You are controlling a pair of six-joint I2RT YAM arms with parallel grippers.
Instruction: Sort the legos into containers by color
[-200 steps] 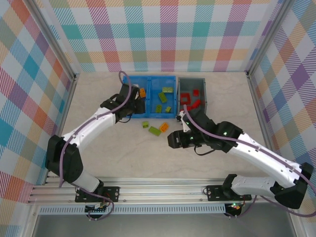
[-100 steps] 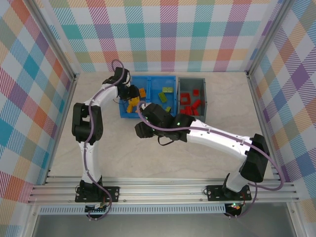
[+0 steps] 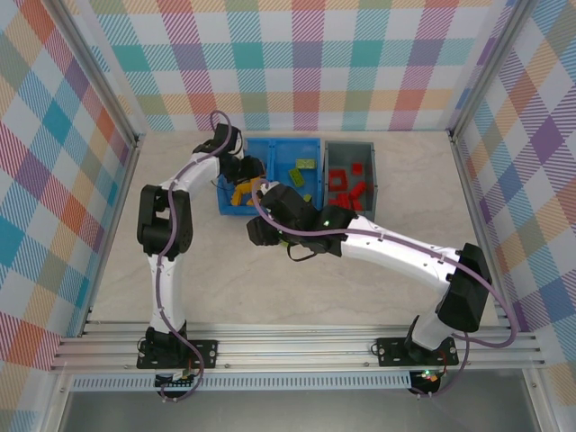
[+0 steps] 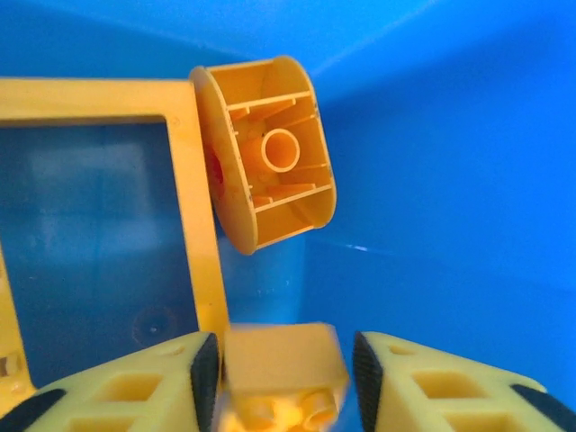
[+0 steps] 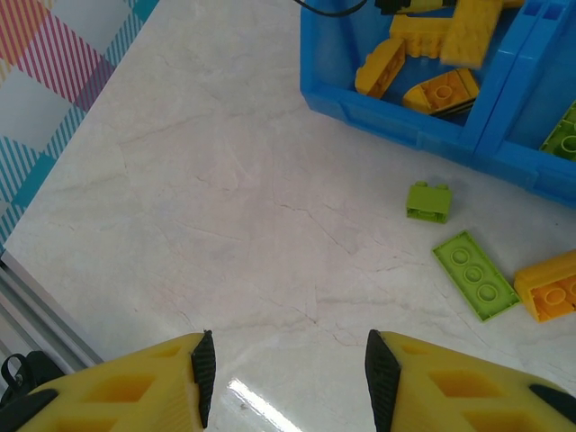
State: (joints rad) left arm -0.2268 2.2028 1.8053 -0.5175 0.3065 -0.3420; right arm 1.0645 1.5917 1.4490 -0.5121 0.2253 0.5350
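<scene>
Over the blue bin's [image 3: 288, 139] left compartment, the left gripper [image 4: 281, 360] hung just above the yellow window-frame piece [image 4: 193, 225] and a curved yellow brick [image 4: 270, 180]. A small yellow brick [image 4: 283, 364] sat between its fingers. We could not tell whether they pinched it. The right gripper [image 5: 286, 369] hovered spread and empty over the bare tabletop [image 5: 225, 198], near the bin's front wall. Three pieces lay loose just outside that wall: a small lime brick [image 5: 428, 201], a flat lime plate [image 5: 477, 274] and an orange-yellow brick [image 5: 549, 286]. Lime bricks [image 3: 297, 175] sat in the bin's right compartment. Red bricks [image 3: 346, 184] lay in the adjoining grey bin [image 3: 351, 144].
</scene>
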